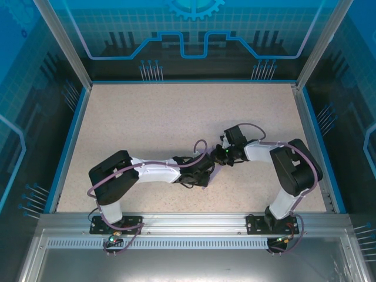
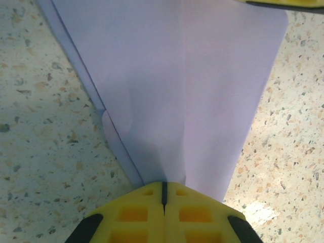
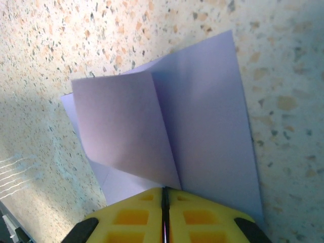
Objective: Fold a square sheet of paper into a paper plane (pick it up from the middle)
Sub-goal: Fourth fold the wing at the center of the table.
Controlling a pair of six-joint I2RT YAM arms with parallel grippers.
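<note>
Left gripper (image 2: 163, 195): clamped on paper (image 2: 177, 91), narrow end.
Right gripper (image 3: 165, 196): part open at its folded edge.
Advice: pull evenly; slack likely skews the centre crease.

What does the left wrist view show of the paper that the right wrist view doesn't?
Left wrist: the lilac paper narrowing toward the left end effector, a long folded edge down its left side, a yellow sliver at the top. Right wrist: a flap folded to a centre crease, a lower layer peeking out, ahead of the right end effector. Both: yellow fingers at the lilac paper, speckled table beneath.
</note>
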